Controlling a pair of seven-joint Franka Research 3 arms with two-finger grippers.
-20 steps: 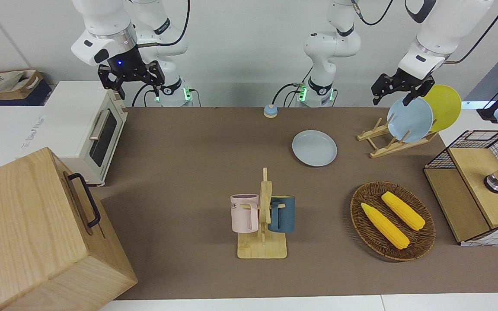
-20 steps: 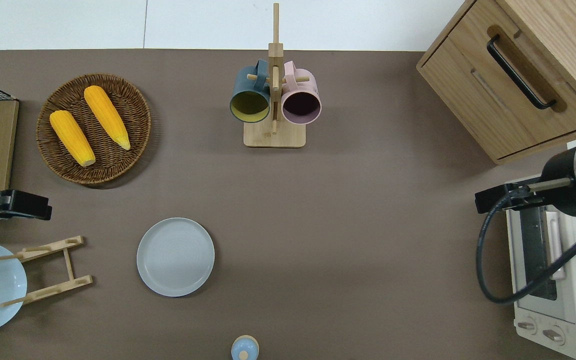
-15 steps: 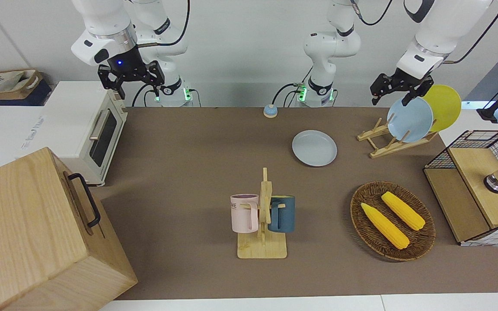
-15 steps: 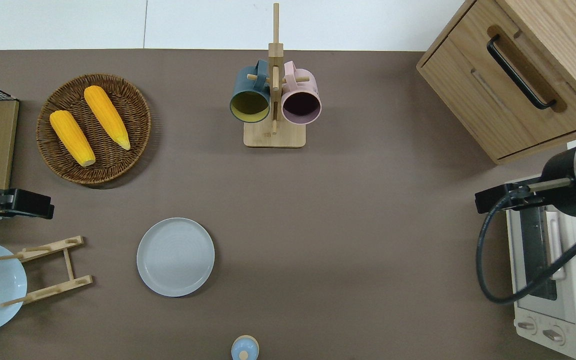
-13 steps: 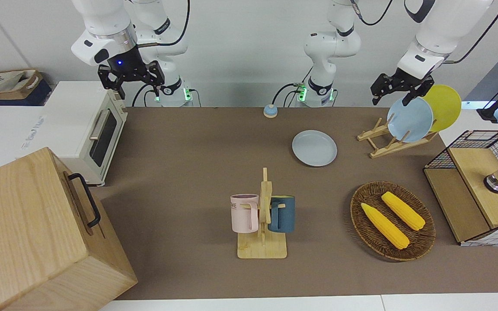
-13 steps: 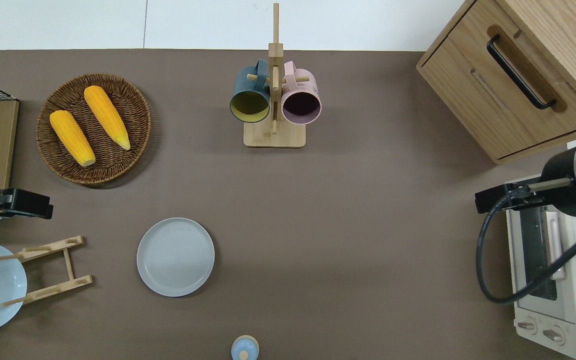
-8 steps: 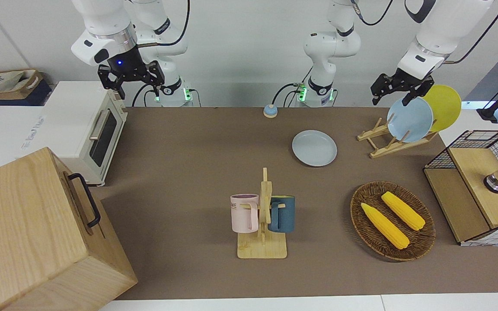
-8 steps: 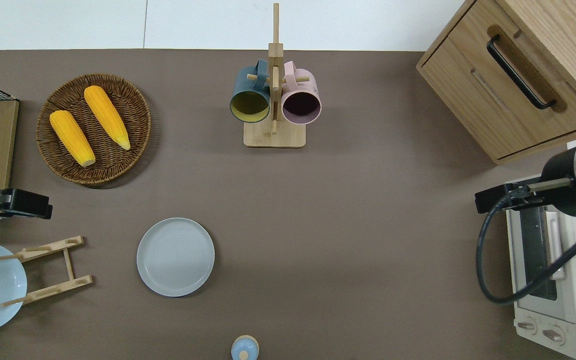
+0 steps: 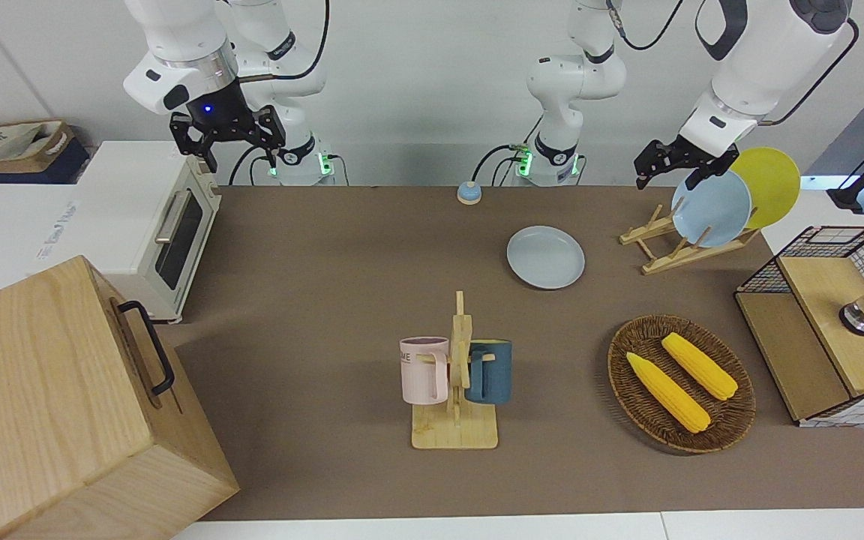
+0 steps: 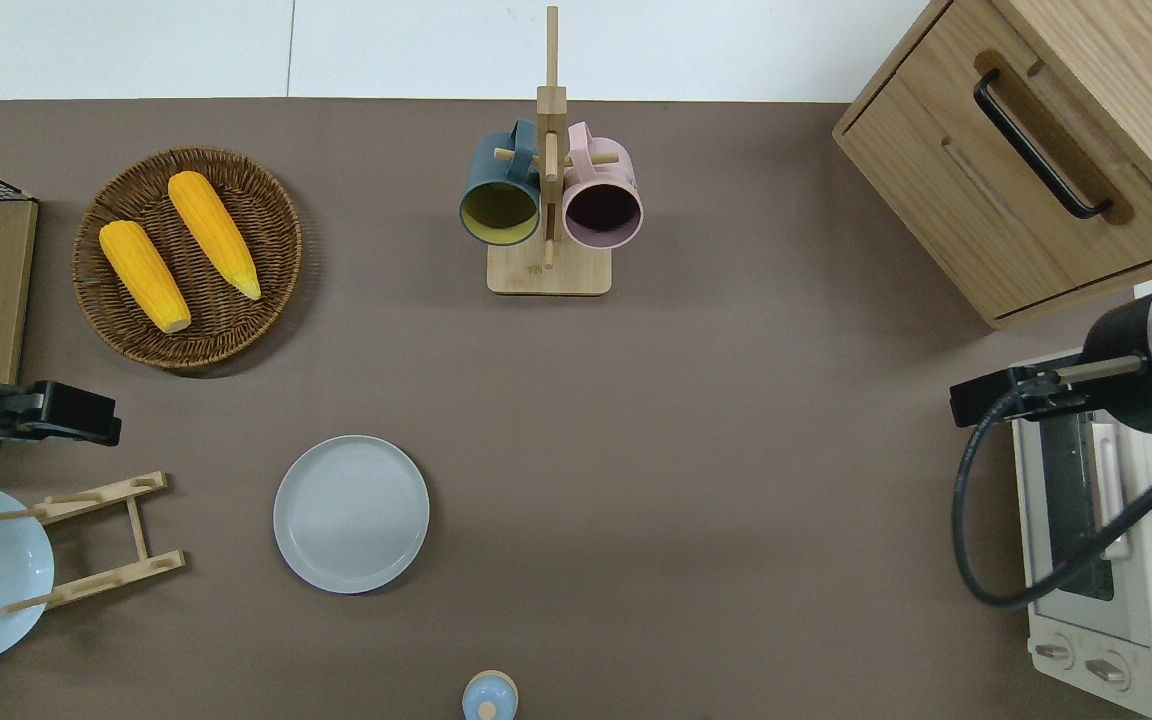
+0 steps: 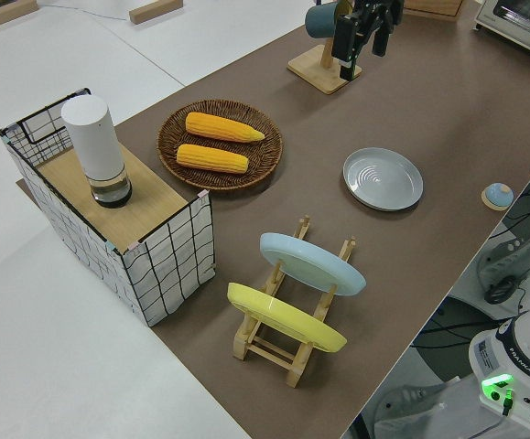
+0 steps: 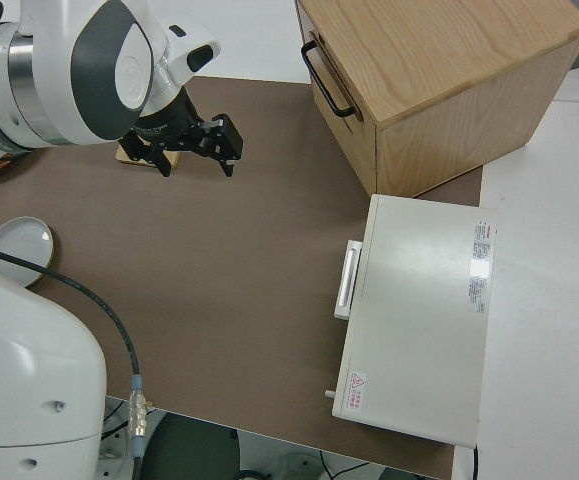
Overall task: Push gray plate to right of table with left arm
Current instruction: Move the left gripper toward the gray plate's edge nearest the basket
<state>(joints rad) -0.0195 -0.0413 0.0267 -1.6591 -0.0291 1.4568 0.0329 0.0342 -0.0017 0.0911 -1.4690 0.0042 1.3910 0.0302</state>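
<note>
Gray plate (image 10: 351, 514): you see it flat, face up, round with no long axis, lower left of the overhead view on the table (image 10: 696, 480).
Left gripper (image 9: 670, 163): fingers apart, empty.
Right arm: parked, fingers apart.

The brown counter (image 10: 736, 450) carries the gray plate (image 10: 351, 514) lying flat. Around the plate stand a wooden plate rack (image 10: 96, 540), a wicker basket (image 10: 281, 262), a mug stand (image 10: 548, 270) and a small bell (image 10: 489, 697).
</note>
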